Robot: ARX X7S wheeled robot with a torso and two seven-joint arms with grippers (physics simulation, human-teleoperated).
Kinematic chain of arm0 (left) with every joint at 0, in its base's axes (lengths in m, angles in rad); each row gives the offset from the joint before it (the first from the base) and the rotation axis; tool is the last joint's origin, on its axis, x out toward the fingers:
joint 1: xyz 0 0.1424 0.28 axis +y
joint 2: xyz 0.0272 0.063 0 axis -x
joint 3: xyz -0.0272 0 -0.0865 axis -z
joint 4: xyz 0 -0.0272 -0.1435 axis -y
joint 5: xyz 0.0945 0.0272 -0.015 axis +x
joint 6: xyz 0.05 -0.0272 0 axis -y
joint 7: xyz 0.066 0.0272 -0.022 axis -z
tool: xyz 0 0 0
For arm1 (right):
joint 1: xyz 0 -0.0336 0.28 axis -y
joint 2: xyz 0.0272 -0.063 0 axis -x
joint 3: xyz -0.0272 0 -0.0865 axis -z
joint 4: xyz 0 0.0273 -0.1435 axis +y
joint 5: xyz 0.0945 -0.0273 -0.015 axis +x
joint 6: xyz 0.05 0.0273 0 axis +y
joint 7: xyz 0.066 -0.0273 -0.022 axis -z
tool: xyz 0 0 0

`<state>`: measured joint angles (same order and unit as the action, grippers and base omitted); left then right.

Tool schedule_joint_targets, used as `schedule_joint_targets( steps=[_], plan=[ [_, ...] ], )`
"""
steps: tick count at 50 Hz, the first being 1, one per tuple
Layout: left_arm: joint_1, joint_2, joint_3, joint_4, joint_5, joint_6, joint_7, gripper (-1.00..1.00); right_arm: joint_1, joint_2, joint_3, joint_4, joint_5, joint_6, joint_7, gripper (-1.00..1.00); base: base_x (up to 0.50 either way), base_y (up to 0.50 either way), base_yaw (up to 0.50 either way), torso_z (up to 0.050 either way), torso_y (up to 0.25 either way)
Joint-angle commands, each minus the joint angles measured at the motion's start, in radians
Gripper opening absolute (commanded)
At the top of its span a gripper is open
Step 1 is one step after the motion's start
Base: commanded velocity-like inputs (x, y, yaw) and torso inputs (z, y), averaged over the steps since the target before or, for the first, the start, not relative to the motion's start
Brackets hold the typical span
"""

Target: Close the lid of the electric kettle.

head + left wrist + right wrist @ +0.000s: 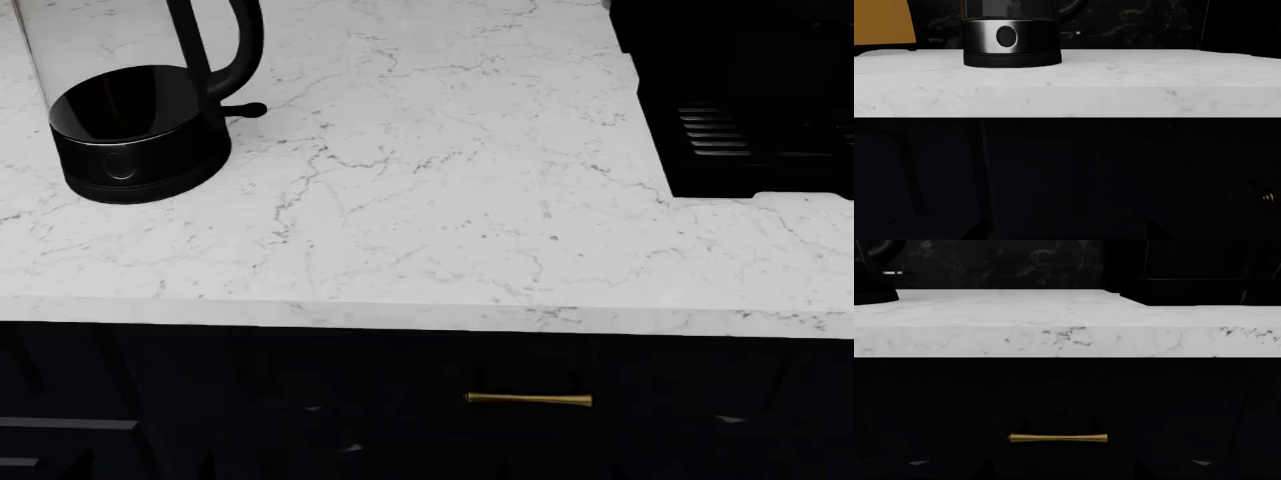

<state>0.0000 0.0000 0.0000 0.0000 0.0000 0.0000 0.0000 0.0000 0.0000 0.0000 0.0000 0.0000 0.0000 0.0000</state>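
Both grippers' fingertips showed only faintly in the wrist views, so finger spread was hard to make out; the electric kettle [134, 120] stood untouched on the marble counter [441, 200]

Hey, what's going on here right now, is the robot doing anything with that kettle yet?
Not yet. The electric kettle stands untouched at the far left of the white marble countertop, with a black machine at the right. Both grippers' fingertips show only faintly in the wrist views; both wrist cameras look at the counter edge from just above its level, so the arms appear low in front of the dark cabinet with its brass drawer handle. The kettle's top is out of frame, so the lid cannot be seen.
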Motion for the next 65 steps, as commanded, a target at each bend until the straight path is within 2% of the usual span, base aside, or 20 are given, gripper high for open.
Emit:
schedule_joint_targets(
  steps=[1, 17, 19, 43, 49, 53, 54, 55, 65],
  plan=[
    [-0.005, -0.020, 0.024, -0.013, -0.020, 0.008, -0.024, 1.00, 0.006, 0.014, -0.017, 0.015, 0.014, -0.009, 0.017, 1.00, 0.00, 0.00, 0.00, 0.000, 0.000],
    [0.006, -0.060, 0.068, 0.010, -0.044, 0.018, -0.071, 1.00, 0.013, 0.054, -0.074, 0.022, 0.044, -0.023, 0.071, 1.00, 0.00, 0.00, 0.00, 0.000, 0.000],
    [0.015, -0.069, 0.076, 0.015, -0.045, 0.062, -0.064, 1.00, 0.012, 0.058, -0.080, 0.023, 0.044, -0.030, 0.075, 1.00, 0.00, 0.00, 0.00, 0.009, 0.000],
    [0.036, -0.101, 0.098, 0.077, -0.104, 0.017, -0.088, 1.00, -0.003, 0.089, -0.117, 0.002, 0.075, -0.050, 0.104, 1.00, 0.00, 0.00, 0.00, 0.050, 0.004],
    [0.048, -0.127, 0.108, 0.226, -0.126, -0.155, -0.096, 1.00, -0.003, 0.113, -0.120, -0.104, 0.097, 0.066, 0.109, 1.00, 0.00, 0.00, 0.00, 0.008, 0.001],
    [0.050, -0.161, 0.116, 0.423, -0.148, -0.335, -0.100, 1.00, 0.008, 0.149, -0.128, -0.279, 0.106, 0.232, 0.107, 1.00, 0.00, 0.00, 0.00, 0.000, 0.000],
    [0.015, -0.221, 0.104, 0.573, -0.194, -0.485, -0.110, 1.00, 0.050, 0.203, -0.144, -0.429, 0.110, 0.382, 0.099, 1.00, 0.00, 0.00, 0.00, 0.000, 0.000],
    [0.007, -0.221, 0.098, 0.723, -0.207, -0.635, -0.113, 1.00, 0.054, 0.206, -0.145, -0.549, 0.112, 0.520, 0.100, 1.00, 0.00, 0.00, 0.00, 0.000, 0.000],
    [-0.079, -0.235, 0.042, 0.930, -0.317, -0.869, -0.121, 1.00, 0.110, 0.235, -0.142, -0.682, 0.154, 0.694, 0.089, 1.00, 0.00, 0.00, 0.00, 0.000, 0.000]
  ],
)
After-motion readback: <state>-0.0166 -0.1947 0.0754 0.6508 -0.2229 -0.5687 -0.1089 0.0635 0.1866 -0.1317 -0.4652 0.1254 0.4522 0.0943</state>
